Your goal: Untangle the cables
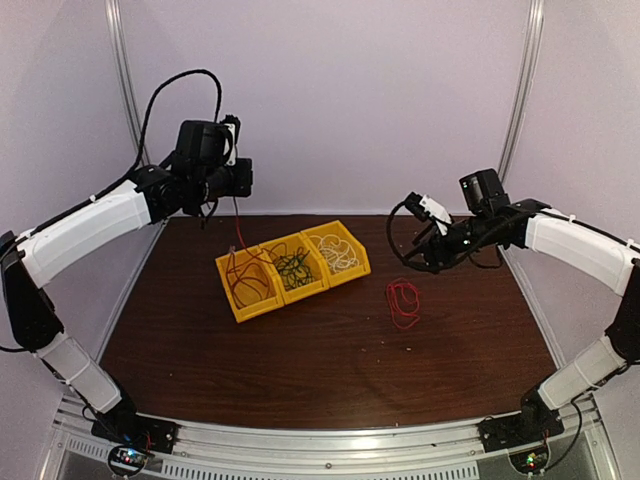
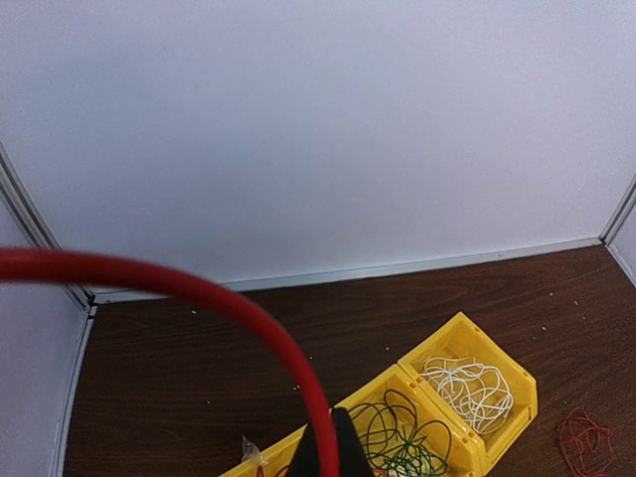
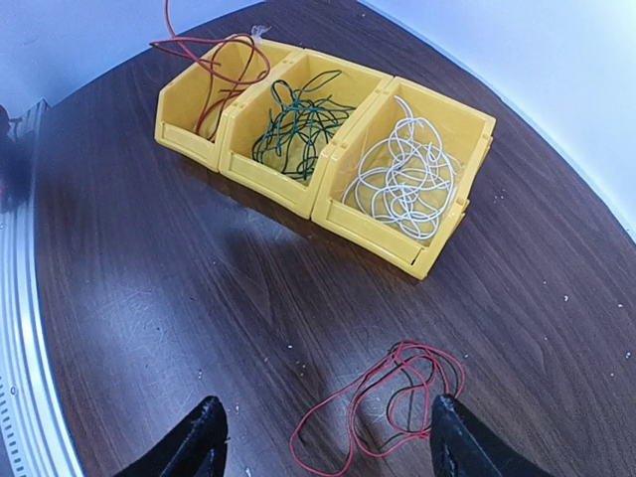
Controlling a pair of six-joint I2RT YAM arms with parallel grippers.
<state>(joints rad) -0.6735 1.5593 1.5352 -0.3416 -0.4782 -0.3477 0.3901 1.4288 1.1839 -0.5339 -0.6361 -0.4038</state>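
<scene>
Three yellow bins [image 1: 243, 309] stand in a row on the brown table. The left bin holds a red cable [image 1: 250, 285], the middle a dark green cable [image 1: 293, 268], the right a white cable [image 1: 338, 255]. My left gripper [image 1: 232, 182] hangs high above the left bin, shut on a red cable strand [image 2: 199, 288] that runs down into that bin. A loose red cable bundle [image 1: 403, 303] lies on the table right of the bins. My right gripper [image 3: 326, 407] is open above that bundle [image 3: 398, 359], with nothing between its fingers.
The bins [image 3: 378, 234] sit slanted at mid-table, near the back. White walls close the back and sides, with metal posts in the corners. A metal rail runs along the near edge, where both arm bases are bolted.
</scene>
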